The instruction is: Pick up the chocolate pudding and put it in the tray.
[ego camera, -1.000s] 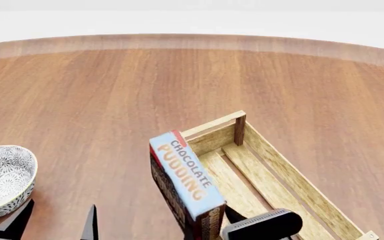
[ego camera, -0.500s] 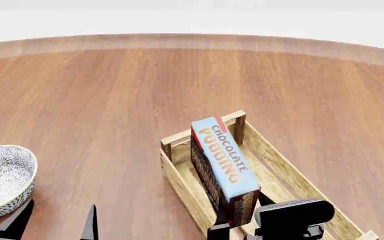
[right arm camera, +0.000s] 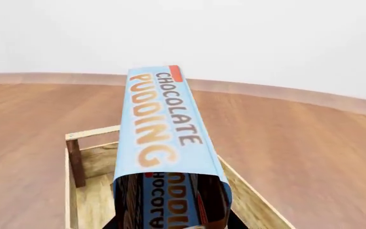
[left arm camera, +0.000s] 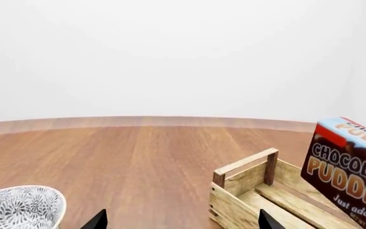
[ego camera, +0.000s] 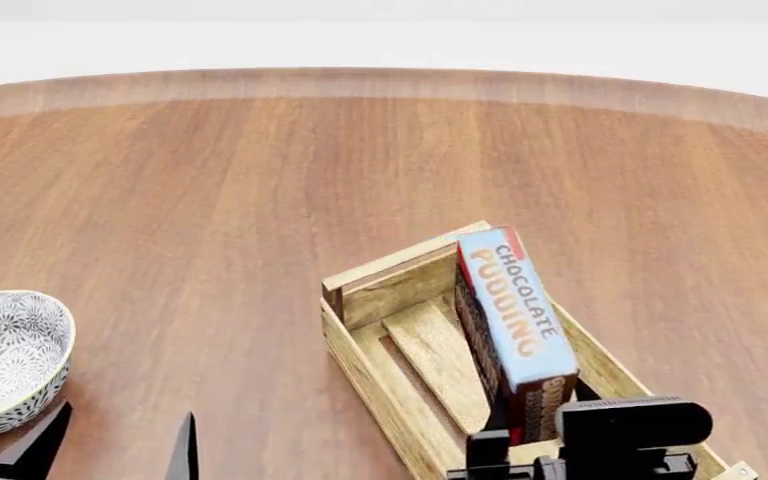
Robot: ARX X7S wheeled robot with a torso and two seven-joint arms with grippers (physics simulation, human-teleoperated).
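The chocolate pudding, a light-blue carton with orange lettering and dark brown sides, is held on edge over the tray, a light-wood slatted crate. My right gripper is shut on the carton's near end, at the bottom edge of the head view. In the right wrist view the carton fills the middle, with the tray's end rail behind it, showing to its left. My left gripper is open and empty, left of the tray. In the left wrist view the carton hangs above the tray.
A white-and-grey patterned bowl stands at the left, close to my left gripper; it also shows in the left wrist view. The round wooden table stretches away to its curved far edge.
My right gripper has carried the pudding to the right, from the tray's left side to over its inside. The left gripper and the bowl have not moved.
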